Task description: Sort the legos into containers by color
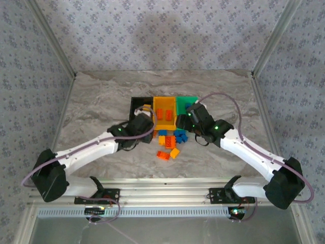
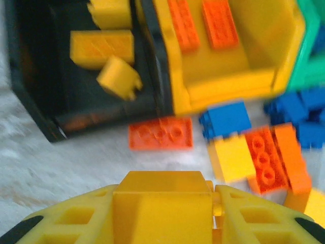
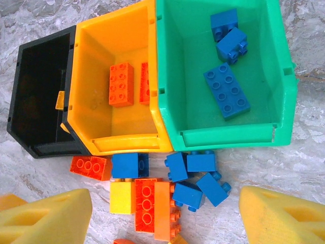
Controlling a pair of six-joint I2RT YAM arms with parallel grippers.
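My left gripper (image 2: 163, 216) is shut on a yellow lego (image 2: 162, 195), held just in front of the black container (image 2: 30, 101), which has yellow legos (image 2: 101, 47) in it. The yellow-orange container (image 3: 122, 140) holds two orange legos (image 3: 122, 84). In the green container (image 3: 228, 134) lie three blue legos (image 3: 227, 91). My right gripper (image 3: 165, 218) hangs open over the loose pile, its fingers (image 3: 45, 218) wide apart. The pile includes several blue legos (image 3: 195, 178), a yellow one (image 3: 122, 197) and orange-red ones (image 3: 144, 203). Both grippers sit close to the containers (image 1: 165, 114) from above.
A flat orange-red lego (image 2: 160, 133) lies on the marble tabletop (image 1: 101, 96) right before the black container. Patterned walls close in the table on three sides. The two arms converge toward the middle.
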